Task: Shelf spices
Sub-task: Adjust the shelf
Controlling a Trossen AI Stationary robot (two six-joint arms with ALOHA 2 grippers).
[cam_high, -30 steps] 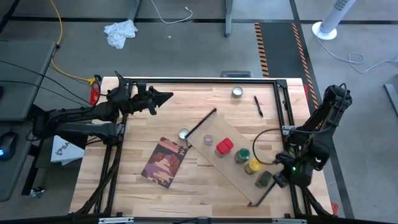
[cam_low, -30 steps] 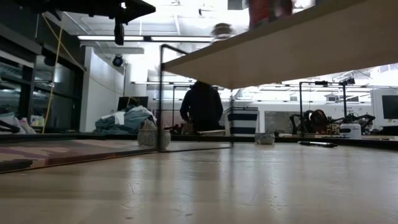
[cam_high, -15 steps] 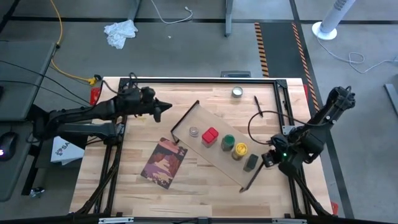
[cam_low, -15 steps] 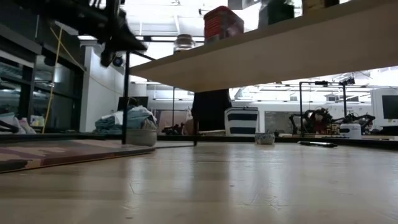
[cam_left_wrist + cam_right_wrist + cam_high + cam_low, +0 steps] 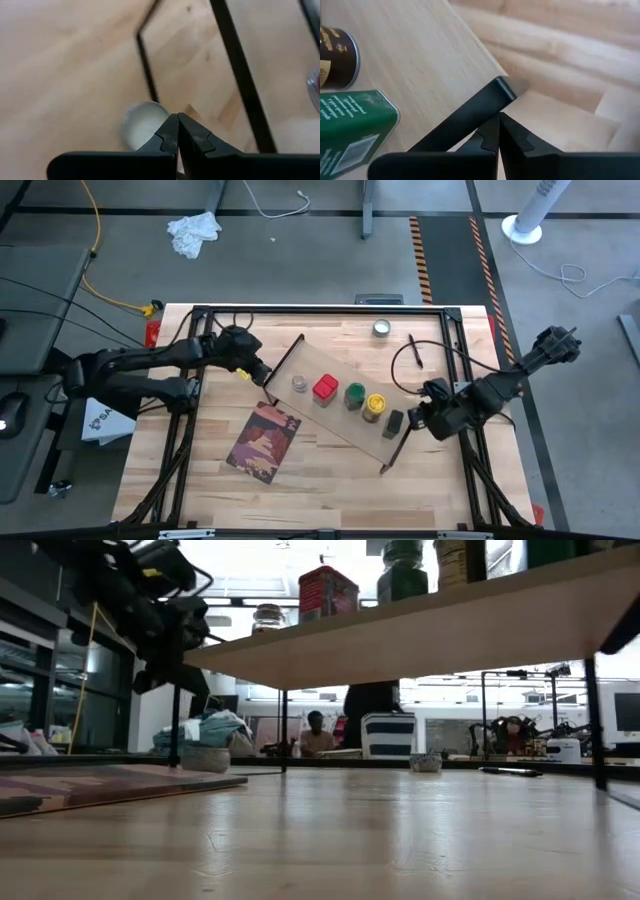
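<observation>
The shelf (image 5: pixel 330 418), a pale board on black wire legs, stands slantwise on the table. The spices stand on it in a row: a clear glass jar (image 5: pixel 298 384), a red box (image 5: pixel 325 388), a green-topped jar (image 5: pixel 354 394), a yellow-topped jar (image 5: pixel 375 405) and a dark tin (image 5: pixel 395 421). My right gripper (image 5: pixel 410 422) is shut at the shelf's right end. My left gripper (image 5: pixel 264 377) is shut and points down beside the shelf's left end, above a small pale round thing (image 5: pixel 142 125) on the table. My right gripper sets its shut fingertips (image 5: pixel 490 131) against the black wire bar (image 5: pixel 480 110) at the shelf's right end, slanting down from the table's right side. The shelf stands on its legs on the table. My left gripper is next to the left end's wire leg (image 5: pixel 176 720); I cannot tell whether it touches it.
A brown-and-maroon book (image 5: pixel 265 440) lies near the front left of the shelf. A small silver tin (image 5: pixel 381 329) and a black pen (image 5: pixel 415 350) lie toward the far edge. A black frame (image 5: pixel 320 309) runs around the tabletop.
My right gripper has swung toward the table's left and far edges. The shelf has slid along the table the same way before it, the spices staying upright on it. My left gripper has come down and tipped its fingers downward at the shelf's left end.
</observation>
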